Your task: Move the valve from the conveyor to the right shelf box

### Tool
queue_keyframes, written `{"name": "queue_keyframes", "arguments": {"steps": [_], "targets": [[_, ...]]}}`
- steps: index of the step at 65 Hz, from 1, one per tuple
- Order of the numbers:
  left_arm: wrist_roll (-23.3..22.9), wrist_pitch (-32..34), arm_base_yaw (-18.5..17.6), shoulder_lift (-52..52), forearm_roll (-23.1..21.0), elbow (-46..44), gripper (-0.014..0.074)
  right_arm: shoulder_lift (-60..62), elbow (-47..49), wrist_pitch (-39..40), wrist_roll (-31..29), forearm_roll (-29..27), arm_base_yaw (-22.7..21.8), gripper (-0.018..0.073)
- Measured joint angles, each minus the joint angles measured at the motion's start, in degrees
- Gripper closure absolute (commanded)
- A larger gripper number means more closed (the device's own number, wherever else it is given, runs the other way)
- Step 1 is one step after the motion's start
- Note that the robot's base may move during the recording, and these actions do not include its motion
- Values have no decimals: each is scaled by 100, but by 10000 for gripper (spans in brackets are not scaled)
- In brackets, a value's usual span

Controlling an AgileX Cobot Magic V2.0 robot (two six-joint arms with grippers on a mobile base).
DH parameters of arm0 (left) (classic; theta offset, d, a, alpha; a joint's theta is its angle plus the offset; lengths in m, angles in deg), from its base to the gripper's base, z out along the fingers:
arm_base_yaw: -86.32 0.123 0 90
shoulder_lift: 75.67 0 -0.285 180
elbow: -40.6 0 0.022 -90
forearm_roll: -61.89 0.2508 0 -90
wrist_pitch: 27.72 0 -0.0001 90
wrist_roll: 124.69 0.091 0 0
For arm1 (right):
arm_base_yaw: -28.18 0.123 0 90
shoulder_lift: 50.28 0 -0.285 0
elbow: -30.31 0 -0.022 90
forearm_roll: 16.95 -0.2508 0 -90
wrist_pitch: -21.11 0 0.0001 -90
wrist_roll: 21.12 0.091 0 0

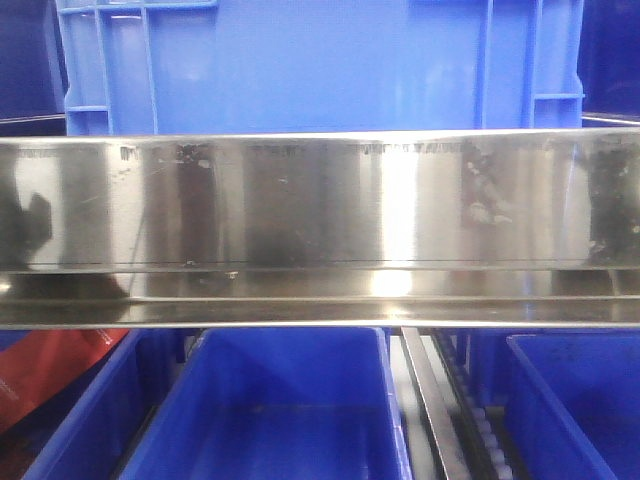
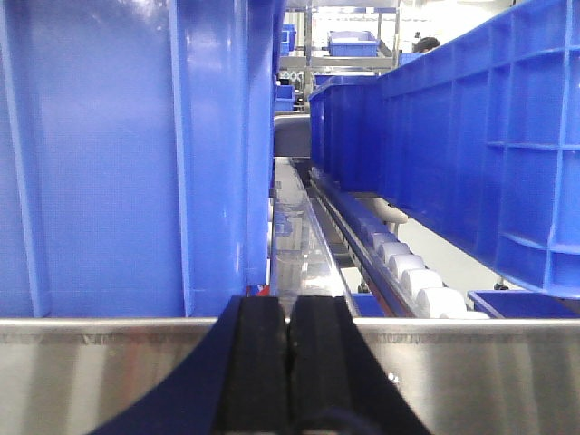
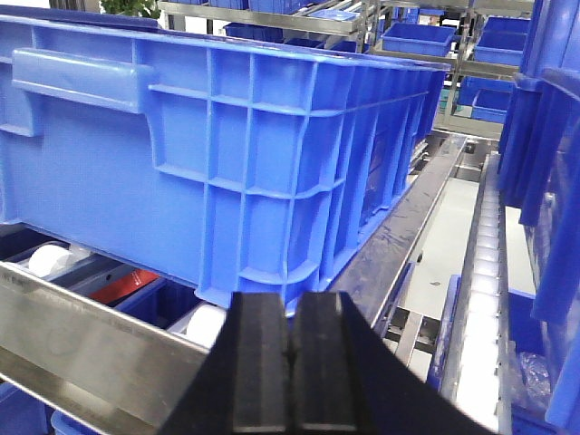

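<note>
At bottom centre of each wrist view, the left gripper point(image 2: 288, 367) and right gripper point(image 3: 290, 372) press their black pads together, holding nothing.

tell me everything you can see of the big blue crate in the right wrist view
The large blue moulded-plastic crate has ribbed side walls, a thick rim and a raised block-like handle near its top left corner. It sits level on white rollers, behind a brushed steel rail. Its inside is hidden. The right hand, black pads pressed together, is below its near corner, not touching it.
</note>
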Motion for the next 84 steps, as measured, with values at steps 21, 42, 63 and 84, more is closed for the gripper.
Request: {"name": "queue_keyframes", "arguments": {"steps": [21, 42, 63, 84], "targets": [[0, 11, 0, 0, 0, 0, 708, 0, 0, 0, 0, 0, 0, 718], [0, 11, 0, 0, 0, 0, 708, 0, 0, 0, 0, 0, 0, 718], [0, 11, 0, 0, 0, 0, 708, 23, -287, 650, 0, 0, -892, 718], [0, 11, 0, 0, 0, 0, 708, 636, -1324, 1283, 0, -117, -2415, 718]]}}
